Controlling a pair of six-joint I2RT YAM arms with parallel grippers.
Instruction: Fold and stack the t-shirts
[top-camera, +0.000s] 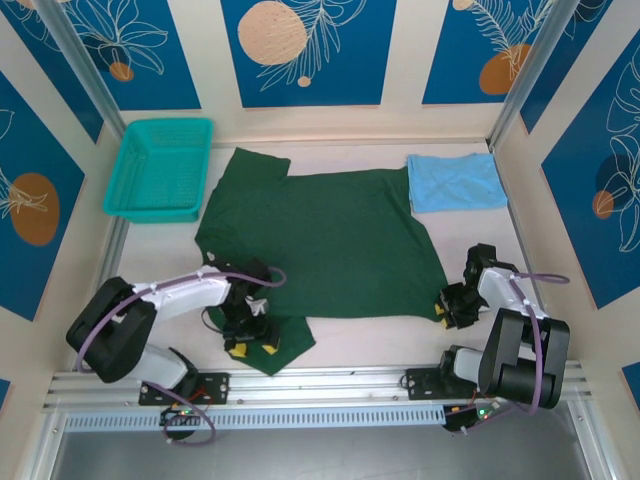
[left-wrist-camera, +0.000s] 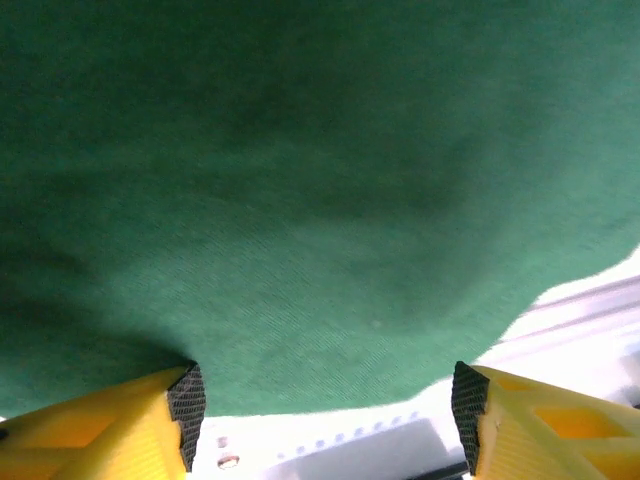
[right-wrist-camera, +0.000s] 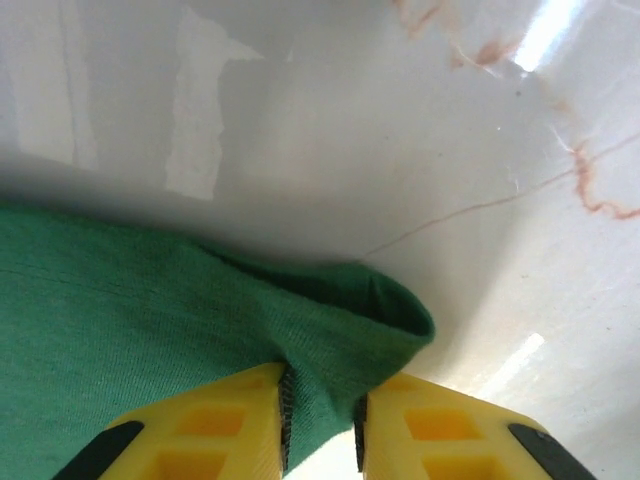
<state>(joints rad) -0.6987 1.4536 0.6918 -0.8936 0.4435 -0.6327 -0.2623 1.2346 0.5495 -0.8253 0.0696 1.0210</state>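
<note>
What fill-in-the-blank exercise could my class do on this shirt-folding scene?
1. The right hand is closing on a corner of the dark green t-shirt, while the left hand is ___.
2. The folded t-shirt at the far right is light ___.
3. The basket stands at the far ___ of the table.
Missing words: open; blue; left.

The left wrist view's edges cut off the green t-shirt (left-wrist-camera: 300, 200) and the fingers (left-wrist-camera: 90, 430).
</note>
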